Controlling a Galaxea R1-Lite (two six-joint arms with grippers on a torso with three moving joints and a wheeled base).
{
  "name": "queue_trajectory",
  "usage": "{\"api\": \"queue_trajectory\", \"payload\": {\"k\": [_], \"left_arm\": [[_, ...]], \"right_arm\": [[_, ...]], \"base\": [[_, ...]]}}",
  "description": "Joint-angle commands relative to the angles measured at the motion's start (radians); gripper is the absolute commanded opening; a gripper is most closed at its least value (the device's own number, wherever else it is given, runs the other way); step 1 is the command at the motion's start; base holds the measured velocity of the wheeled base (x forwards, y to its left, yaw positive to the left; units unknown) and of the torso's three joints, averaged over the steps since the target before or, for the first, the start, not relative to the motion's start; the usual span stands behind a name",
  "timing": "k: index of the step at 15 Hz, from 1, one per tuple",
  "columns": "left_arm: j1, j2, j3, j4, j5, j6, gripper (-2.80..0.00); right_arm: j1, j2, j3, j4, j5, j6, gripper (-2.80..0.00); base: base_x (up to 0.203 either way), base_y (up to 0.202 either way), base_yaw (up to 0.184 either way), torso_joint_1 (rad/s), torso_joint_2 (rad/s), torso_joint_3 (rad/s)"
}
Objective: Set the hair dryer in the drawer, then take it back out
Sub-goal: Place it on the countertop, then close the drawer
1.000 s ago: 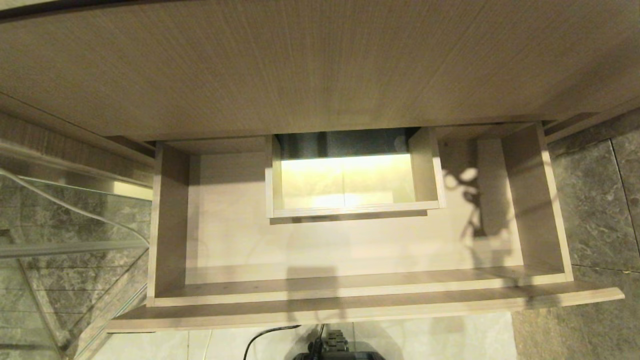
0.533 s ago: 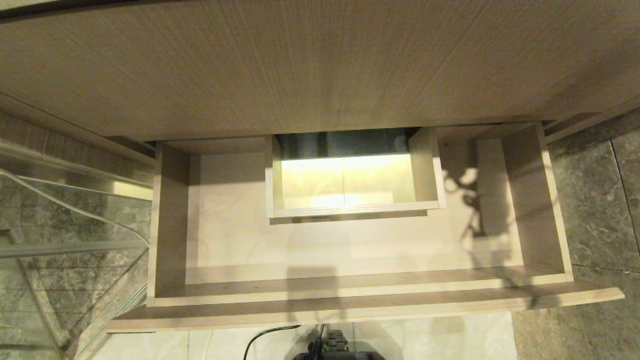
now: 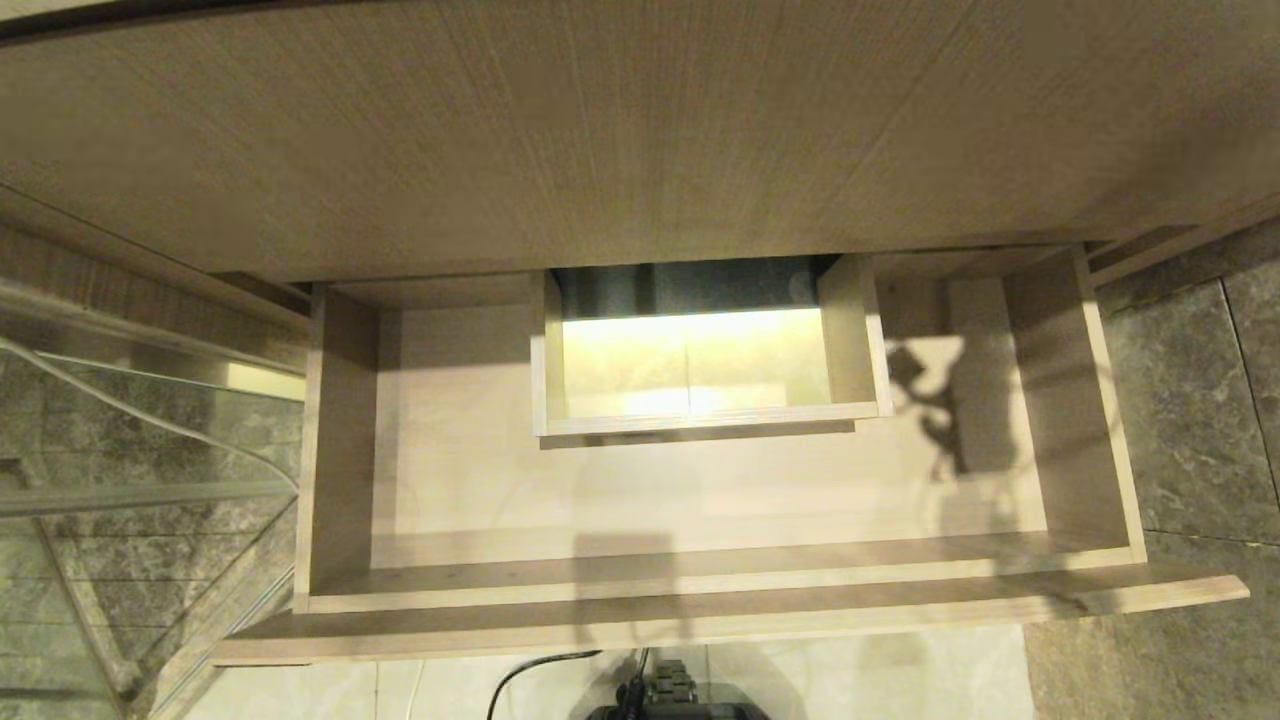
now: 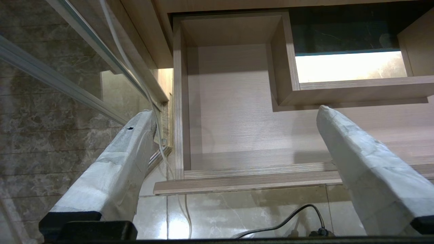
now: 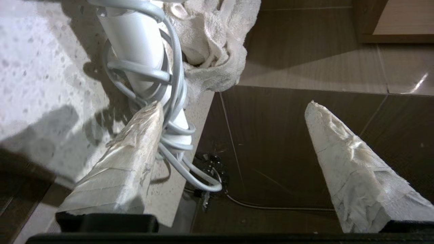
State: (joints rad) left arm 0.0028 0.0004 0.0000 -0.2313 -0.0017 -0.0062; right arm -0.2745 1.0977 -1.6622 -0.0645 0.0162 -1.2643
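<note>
The right gripper (image 5: 234, 108), jaws spread wide, has the cord-wrapped hair dryer (image 5: 142, 51) beside one fingertip on the counter (image 5: 44, 67) (handle pointing toward it).

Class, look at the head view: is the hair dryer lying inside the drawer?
No: the drawer stands open with only bare wood and shadows on its floor.

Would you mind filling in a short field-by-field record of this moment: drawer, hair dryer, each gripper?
drawer: pulled open, nothing lying on its floor in the head view
hair dryer: white, cord wound around its handle, lying on a speckled countertop beside a towel, not in the drawer
right gripper: open, one finger against the cord-wrapped handle, nothing clamped
left gripper: open, empty, hanging before the drawer's front left corner
task stage: dryer outside the drawer
</note>
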Motion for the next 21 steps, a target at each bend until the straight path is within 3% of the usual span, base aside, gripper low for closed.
{"api": "queue_trajectory", "payload": {"k": [1,5,8,11,13,15,16,17,21], "left_arm": [[0.0,0.0,0.04,-0.002,0.0,0.0,0.0],[0.0,0.0,0.04,-0.002,0.0,-0.001,0.0],[0.0,0.0,0.04,-0.002,0.0,0.0,0.0],[0.0,0.0,0.04,-0.002,0.0,-0.001,0.0],[0.0,0.0,0.04,-0.002,0.0,-0.001,0.0],[0.0,0.0,0.04,-0.002,0.0,0.0,0.0],[0.0,0.0,0.04,-0.002,0.0,-0.001,0.0],[0.0,0.0,0.04,-0.002,0.0,0.0,0.0],[0.0,0.0,0.04,-0.002,0.0,-0.001,0.0]], "right_arm": [[0.003,-0.095,0.024,0.077,0.007,-0.007,-2.8],[0.008,-0.229,0.066,0.185,0.014,-0.005,-2.8],[0.007,-0.34,0.086,0.389,-0.011,-0.019,-2.8],[0.006,-0.427,0.118,0.608,-0.149,-0.086,-2.8],[0.006,-0.431,0.13,0.784,-0.19,-0.09,-2.8],[0.007,-0.396,0.134,0.935,-0.381,-0.084,-2.8],[0.007,-0.358,0.147,1.016,-0.492,-0.057,-2.8],[0.007,-0.319,0.173,1.093,-0.54,0.013,-2.8],[0.008,-0.08,0.206,1.288,-0.566,0.3,-2.8]], "base": [[0.0,0.0,0.0,0.0,0.0,0.0],[0.0,0.0,0.0,0.0,0.0,0.0],[0.0,0.0,0.0,0.0,0.0,0.0],[0.0,0.0,0.0,0.0,0.0,0.0],[0.0,0.0,0.0,0.0,0.0,0.0],[0.0,0.0,0.0,0.0,0.0,0.0],[0.0,0.0,0.0,0.0,0.0,0.0],[0.0,0.0,0.0,0.0,0.0,0.0],[0.0,0.0,0.0,0.0,0.0,0.0]]}}
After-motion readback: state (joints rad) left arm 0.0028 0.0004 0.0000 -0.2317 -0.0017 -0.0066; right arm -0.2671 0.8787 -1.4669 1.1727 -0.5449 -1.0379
